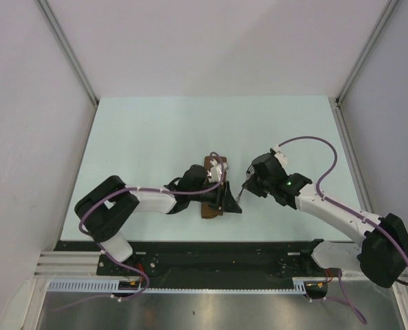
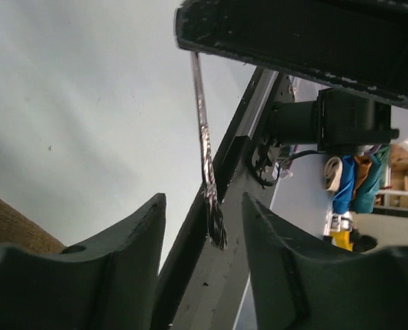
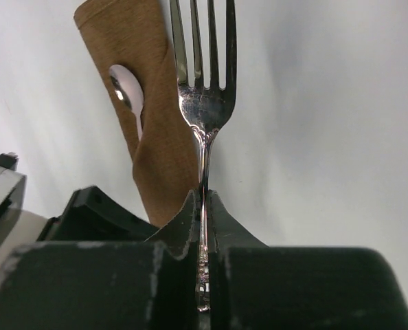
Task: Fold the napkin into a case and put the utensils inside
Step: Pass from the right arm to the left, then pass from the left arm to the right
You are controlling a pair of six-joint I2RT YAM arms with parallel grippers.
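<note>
The brown napkin [image 3: 156, 130] lies folded into a narrow case in the middle of the table, with the spoon [image 3: 127, 88] tucked in its top. In the top view the napkin [image 1: 209, 210] is mostly hidden under my left gripper [image 1: 226, 199]. My right gripper [image 3: 204, 196] is shut on the handle of the silver fork [image 3: 205, 103], tines pointing away, just right of the napkin. In the left wrist view my left gripper [image 2: 204, 203] is open, and the fork's handle end [image 2: 205, 151] hangs between its jaws, touching neither. A napkin corner [image 2: 12, 223] shows at lower left.
The pale green table [image 1: 156, 130] is walled on three sides. A black rail [image 1: 211, 258] runs along the near edge by the arm bases. The right gripper's body [image 2: 293, 41] fills the top of the left wrist view.
</note>
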